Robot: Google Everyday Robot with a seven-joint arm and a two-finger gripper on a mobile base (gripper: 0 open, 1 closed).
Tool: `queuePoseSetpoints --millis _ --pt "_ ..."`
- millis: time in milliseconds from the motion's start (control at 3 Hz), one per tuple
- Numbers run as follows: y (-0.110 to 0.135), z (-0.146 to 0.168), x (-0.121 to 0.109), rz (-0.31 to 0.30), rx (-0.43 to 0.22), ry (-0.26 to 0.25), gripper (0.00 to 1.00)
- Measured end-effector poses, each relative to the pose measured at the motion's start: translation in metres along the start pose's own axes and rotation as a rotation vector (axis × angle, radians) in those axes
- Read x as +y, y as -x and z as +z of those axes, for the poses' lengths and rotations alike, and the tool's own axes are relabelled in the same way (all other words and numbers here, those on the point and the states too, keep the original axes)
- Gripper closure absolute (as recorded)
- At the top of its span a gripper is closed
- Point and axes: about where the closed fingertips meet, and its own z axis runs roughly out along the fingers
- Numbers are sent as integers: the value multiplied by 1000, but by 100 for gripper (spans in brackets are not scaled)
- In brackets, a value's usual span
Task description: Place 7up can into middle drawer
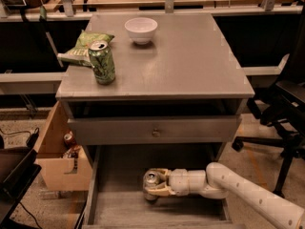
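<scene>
The 7up can [151,180], a small silver can with a shiny top, stands upright inside the open middle drawer [116,209], near the middle of its pale plank floor. My gripper [155,184] reaches in from the right on a white arm and its fingers are closed around the can. The can's base sits at or just above the drawer floor; I cannot tell if it touches.
On the grey cabinet top [190,66] stand a dark green can [102,62], a green chip bag [83,46] and a white bowl [141,29]. A closed drawer front with a knob [155,133] is above the open drawer. A cardboard box [59,159] stands left, an office chair [286,113] right.
</scene>
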Motion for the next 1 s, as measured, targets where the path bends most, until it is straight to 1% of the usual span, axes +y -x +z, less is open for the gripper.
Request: queuePoseSetpoints --millis 333,667,1000 --pt "2 2 1 -2 -1 4 82" --pt "2 4 2 -2 -3 10 51" --pt "2 6 3 -1 -5 13 26"
